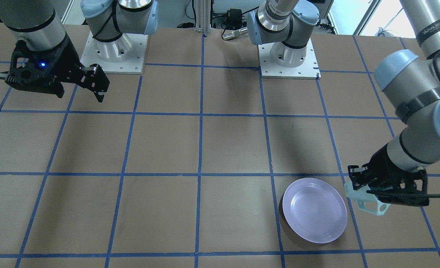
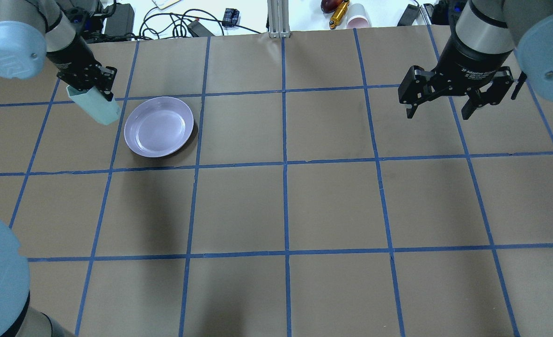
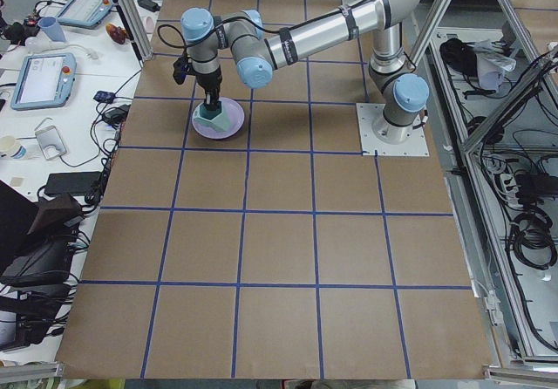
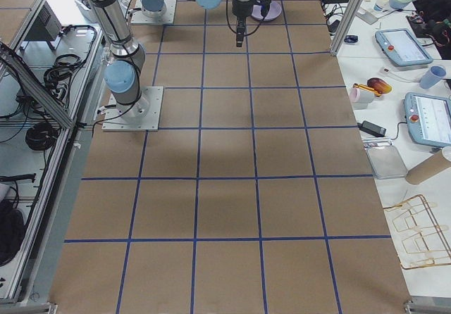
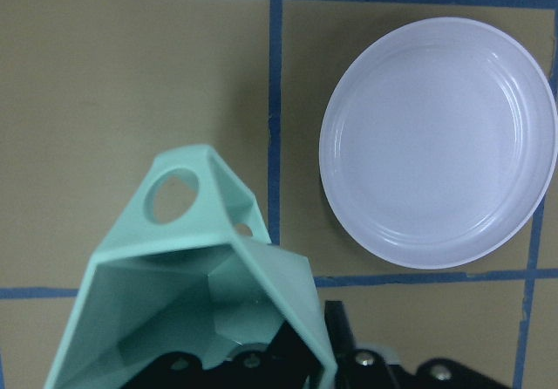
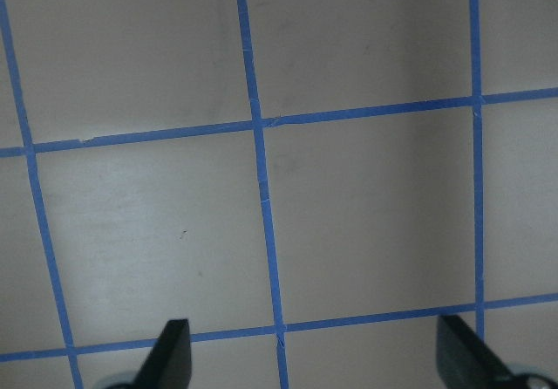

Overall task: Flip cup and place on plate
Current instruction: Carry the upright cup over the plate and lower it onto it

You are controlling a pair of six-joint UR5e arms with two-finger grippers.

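Observation:
The mint-green cup hangs in my left gripper, which is shut on its wall; the cup is lifted off the table and tilted. It shows in the front view with its angular handle low, and in the left wrist view, where I look into its open mouth. The lavender plate lies flat and bare on the table just beside the cup, apart from it; it also shows in the front view and the left wrist view. My right gripper is open and empty, far off above the table.
The table is brown board with a blue tape grid. The two arm bases stand at the robot's edge. Cables, a pink cup and small items lie beyond the far edge. Tablets and cups sit on side benches.

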